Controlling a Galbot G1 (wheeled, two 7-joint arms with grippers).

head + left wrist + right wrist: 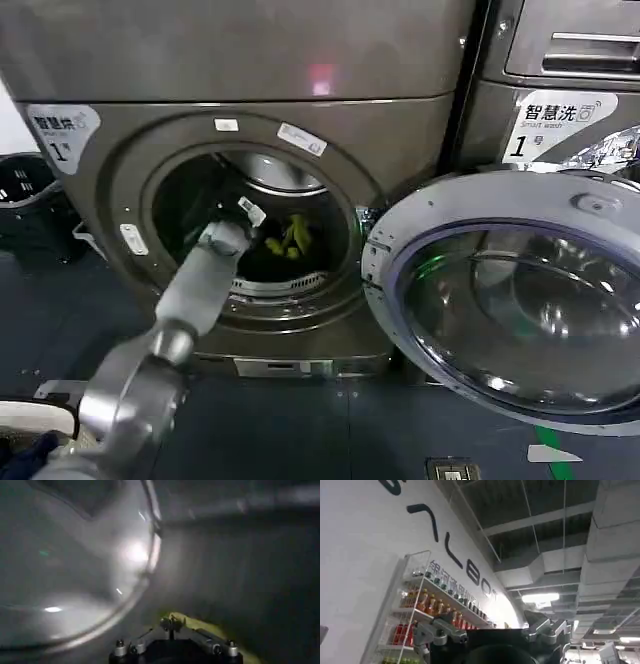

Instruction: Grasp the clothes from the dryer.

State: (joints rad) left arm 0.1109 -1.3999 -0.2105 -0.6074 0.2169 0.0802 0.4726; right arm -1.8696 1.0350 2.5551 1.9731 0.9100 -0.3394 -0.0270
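Observation:
The dryer (250,60) stands in front of me with its round door (510,300) swung open to the right. The yellow-green clothes (292,236) lie low inside the drum. My left arm reaches through the porthole, and the left gripper (262,236) is at the left edge of the clothes. In the left wrist view the left gripper (171,623) has its fingertips together on an edge of the clothes (205,628), with the grey drum wall (240,570) behind. The right gripper (492,626) points up at the ceiling, away from the dryer, with its fingers spread and nothing between them.
A second grey machine (560,60) with a drawer handle stands to the right, partly behind the open door. A black basket (25,190) sits on the floor at the far left. Dark blue clothes (25,450) lie in a white container at the lower left corner.

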